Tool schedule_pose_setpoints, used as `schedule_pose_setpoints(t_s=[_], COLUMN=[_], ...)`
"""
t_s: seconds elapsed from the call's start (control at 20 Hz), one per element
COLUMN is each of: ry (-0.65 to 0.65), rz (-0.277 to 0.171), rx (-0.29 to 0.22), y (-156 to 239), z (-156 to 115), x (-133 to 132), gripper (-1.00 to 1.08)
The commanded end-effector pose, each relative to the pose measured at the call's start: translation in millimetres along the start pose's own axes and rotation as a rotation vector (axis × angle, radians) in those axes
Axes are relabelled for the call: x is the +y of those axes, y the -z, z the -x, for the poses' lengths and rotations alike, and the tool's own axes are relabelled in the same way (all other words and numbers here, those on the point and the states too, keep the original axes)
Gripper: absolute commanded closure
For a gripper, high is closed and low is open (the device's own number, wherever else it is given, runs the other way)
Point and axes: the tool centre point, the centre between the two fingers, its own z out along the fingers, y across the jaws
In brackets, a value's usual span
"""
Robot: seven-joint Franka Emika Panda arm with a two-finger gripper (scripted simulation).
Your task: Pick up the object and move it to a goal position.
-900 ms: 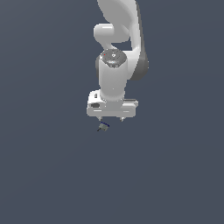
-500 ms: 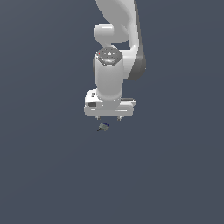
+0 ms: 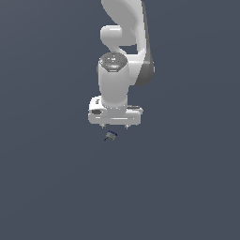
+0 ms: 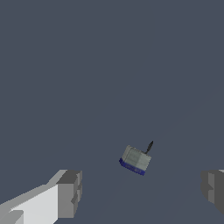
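The gripper (image 3: 114,127) hung just above the object (image 3: 110,136), which lay apart from it and slightly toward the exterior view's left of its middle, while in the wrist view the object (image 4: 136,159) sat between the two wide-set fingers (image 4: 69,194), touching neither.

A plain, even dark slate-blue backdrop (image 3: 42,187), featureless in both views.

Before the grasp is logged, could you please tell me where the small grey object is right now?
In the exterior view, the object sits just below the white gripper, slightly toward that view's left. The wrist view shows the object apart from both open fingers.
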Motion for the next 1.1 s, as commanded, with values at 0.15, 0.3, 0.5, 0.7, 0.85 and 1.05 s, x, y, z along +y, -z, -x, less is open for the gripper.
schedule_pose_setpoints(t_s=[0.15, 0.3, 0.5, 0.7, 0.85, 1.05], ry=[-0.079, -0.149, -0.267, -0.366, -0.419, -0.46], rz=[-0.009, -0.014, -0.02, -0.021, -0.02, -0.019], rx=[-0.001, -0.001, -0.001, -0.001, 0.0, 0.001], y=[-21.4, -39.3, -68.2, -91.3, -103.2, -112.3], z=[4.6, 9.2, 18.3, 27.3, 32.7, 37.1], x=[4.7, 9.2, 17.6, 25.6, 30.1, 33.9], gripper=[-0.92, -0.92, -0.92, -0.92, -0.92, -0.92])
